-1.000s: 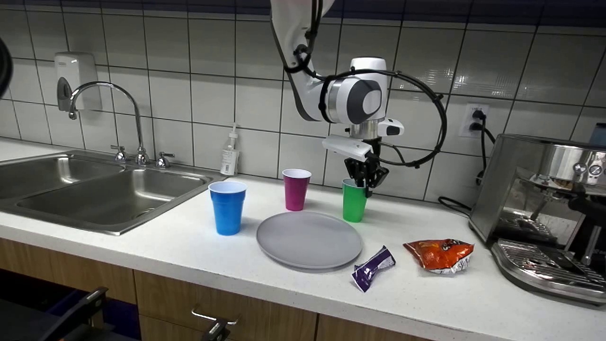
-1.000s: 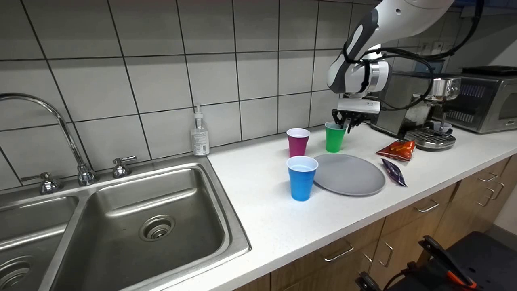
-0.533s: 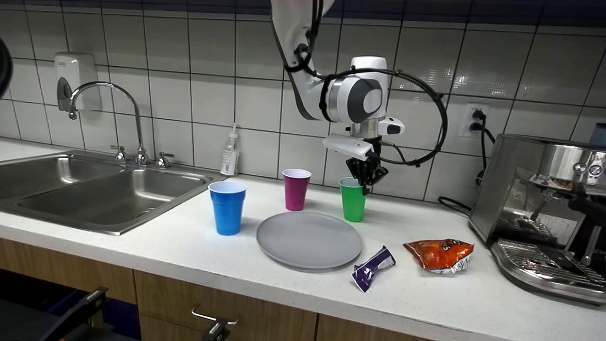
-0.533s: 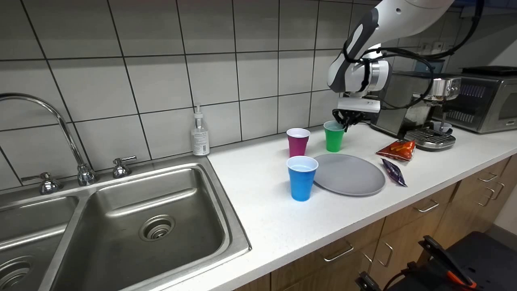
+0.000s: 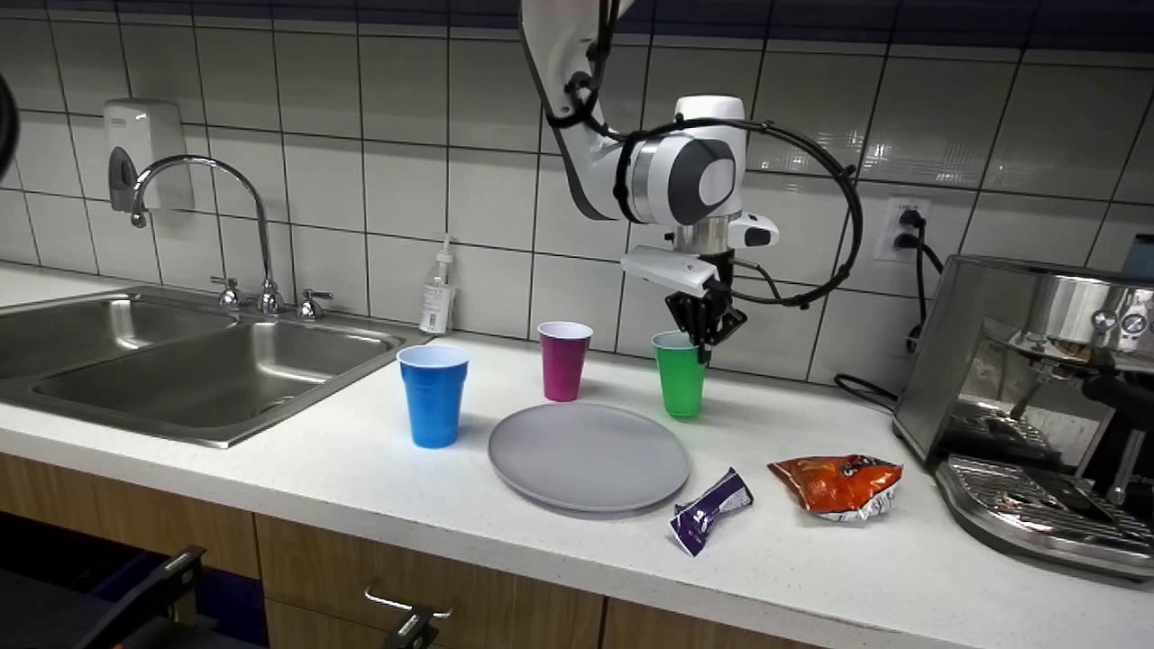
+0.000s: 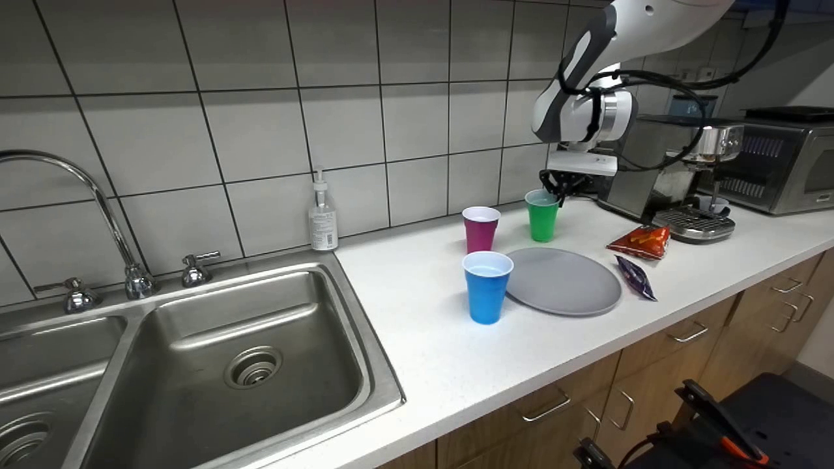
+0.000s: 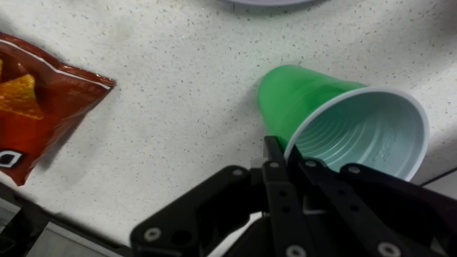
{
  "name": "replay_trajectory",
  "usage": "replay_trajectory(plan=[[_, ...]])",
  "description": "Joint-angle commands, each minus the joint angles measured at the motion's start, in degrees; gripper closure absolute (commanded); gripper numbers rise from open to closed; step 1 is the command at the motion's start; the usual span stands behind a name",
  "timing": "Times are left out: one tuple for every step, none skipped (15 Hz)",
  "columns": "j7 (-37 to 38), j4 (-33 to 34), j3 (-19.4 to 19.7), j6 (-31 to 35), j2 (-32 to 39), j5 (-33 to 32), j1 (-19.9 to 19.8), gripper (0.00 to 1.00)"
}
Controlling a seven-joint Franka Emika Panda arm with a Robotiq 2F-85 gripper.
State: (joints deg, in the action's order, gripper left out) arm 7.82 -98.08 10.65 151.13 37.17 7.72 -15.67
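The double sink (image 5: 207, 379), espresso machine (image 5: 947, 361) and tiled wall (image 5: 401, 189) mark a kitchen.

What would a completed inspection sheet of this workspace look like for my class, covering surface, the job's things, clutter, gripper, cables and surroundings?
Surface: speckled white counter with a metal sink set into it.
Job's things: green cup, roughly upright; whether its base touches the counter is hard to tell.
Clutter: upright blue cup, upright magenta cup, gray plate lying flat, purple packet, red snack bag.
Gripper: closed over the green cup's edge, one fingertip outside it, the other inside.
Cables: black cable looping beside the robot arm; black cords plugged into the wall outlet.
Surroundings: tiled wall, pump bottle, coffee machine.
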Motion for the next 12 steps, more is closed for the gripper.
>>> replay_trajectory(plan=[[-1.26, -3.68, -0.62, -1.01, -4.43, 1.03, -1.12, 0.99], [-1.45, -4.82, -0.48, -0.82, -5.38, 0.92, -1.23, 0.99], [-1.71, -5.98, -0.43, -0.67, -6.24, 0.87, -1.39, 0.99], [-1.97, -7.36, -0.4, -0.54, -7.32, 0.84, -1.53, 0.99], [-2.15, -8.58, -0.45, -0.43, -8.24, 0.88, -1.62, 0.99], [-2.35, -9.98, -0.49, -0.33, -9.36, 0.92, -1.68, 0.99], [-2.6, -11.2, -0.55, -0.24, -10.3, 1.02, -1.8, 0.99], [-2.82, -12.57, -0.54, -0.21, -11.42, 1.04, -1.83, 0.99], [-3.05, -13.98, -0.51, -0.14, -12.55, 1.06, -1.84, 0.99], [-3.25, -15.22, -0.46, -0.17, -13.54, 1.11, -1.84, 0.99], [-3.48, -16.43, -0.37, -0.16, -14.55, 1.12, -1.85, 0.99], [-3.71, -17.69, -0.28, -0.24, -15.62, 1.19, -1.91, 0.99]])
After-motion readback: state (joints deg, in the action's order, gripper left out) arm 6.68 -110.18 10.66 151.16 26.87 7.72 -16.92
